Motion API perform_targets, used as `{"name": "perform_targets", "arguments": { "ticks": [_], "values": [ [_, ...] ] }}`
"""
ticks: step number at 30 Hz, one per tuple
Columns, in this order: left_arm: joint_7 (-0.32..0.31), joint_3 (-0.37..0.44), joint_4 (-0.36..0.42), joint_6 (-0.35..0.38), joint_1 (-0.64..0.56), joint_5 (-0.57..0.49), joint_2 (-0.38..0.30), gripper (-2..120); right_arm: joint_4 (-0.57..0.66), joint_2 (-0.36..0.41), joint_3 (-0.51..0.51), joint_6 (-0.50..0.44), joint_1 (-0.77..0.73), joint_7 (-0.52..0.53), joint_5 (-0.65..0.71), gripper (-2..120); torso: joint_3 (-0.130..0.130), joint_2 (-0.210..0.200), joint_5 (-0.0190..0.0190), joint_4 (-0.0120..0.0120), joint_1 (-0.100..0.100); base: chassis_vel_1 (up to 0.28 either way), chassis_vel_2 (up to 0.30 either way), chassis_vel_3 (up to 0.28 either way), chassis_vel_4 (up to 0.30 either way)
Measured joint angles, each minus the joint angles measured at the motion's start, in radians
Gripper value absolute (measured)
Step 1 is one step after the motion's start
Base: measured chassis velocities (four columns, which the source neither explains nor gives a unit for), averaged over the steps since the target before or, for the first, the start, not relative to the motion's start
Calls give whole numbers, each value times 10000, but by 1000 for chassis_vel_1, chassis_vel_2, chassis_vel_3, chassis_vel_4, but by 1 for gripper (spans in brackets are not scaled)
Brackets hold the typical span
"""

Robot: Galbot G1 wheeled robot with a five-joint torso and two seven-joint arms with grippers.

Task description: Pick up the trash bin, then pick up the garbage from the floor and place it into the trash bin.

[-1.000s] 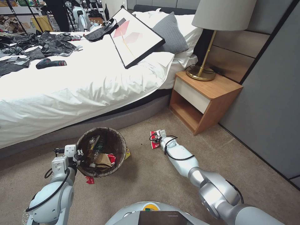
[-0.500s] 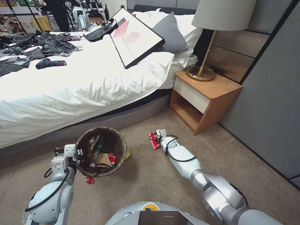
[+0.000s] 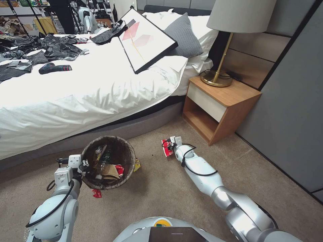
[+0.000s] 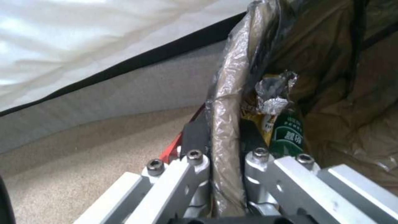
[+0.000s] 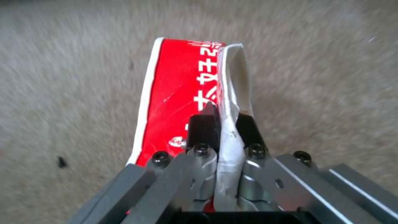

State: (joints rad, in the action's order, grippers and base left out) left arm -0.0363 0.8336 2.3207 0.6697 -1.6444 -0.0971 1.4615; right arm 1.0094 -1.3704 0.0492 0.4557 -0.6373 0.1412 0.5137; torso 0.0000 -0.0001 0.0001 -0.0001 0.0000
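We see the bin (image 3: 109,161), round and dark-bagged, holding litter; a red-white wrapper (image 3: 166,149) is folded; a red scrap (image 3: 97,193) lies beside the bin.

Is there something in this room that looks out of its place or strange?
Yes. A framed picture lies tilted on the bed, propped against the pillows, with black plastic bags and a power tool strewn there. On the carpet, a red scrap and a yellow wrapper lie beside the trash bin.

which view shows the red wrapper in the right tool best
The right wrist view: the red wrapper sits close up, pinched between the right tool's fingers. The head view shows it small above the carpet. The left wrist view faces the trash bin.
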Motion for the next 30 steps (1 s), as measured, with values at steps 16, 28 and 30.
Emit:
{"name": "perform_targets", "arguments": {
  "ticks": [16, 28, 30],
  "values": [
    [0, -99, 93, 91, 13, 76, 43, 4, 7797, 3205, -929, 848, -1589, 1349, 3854, 0, -1, 0, 3, -4, 0, 0, 0, 0, 0],
    [1, -213, -25, 141, 232, 179, 86, 4, 11977, 4359, 63, 1642, 1479, 2234, 8579, 0, -1, 1, -2, -1, 0, 0, 0, 0, 0],
    [2, -249, -79, 157, 306, 203, 102, 4, 11908, 4105, 770, 1756, 2710, 2256, 9225, 0, -1, 1, -2, 0, 0, 0, 0, 0, 0]
  ]
}}
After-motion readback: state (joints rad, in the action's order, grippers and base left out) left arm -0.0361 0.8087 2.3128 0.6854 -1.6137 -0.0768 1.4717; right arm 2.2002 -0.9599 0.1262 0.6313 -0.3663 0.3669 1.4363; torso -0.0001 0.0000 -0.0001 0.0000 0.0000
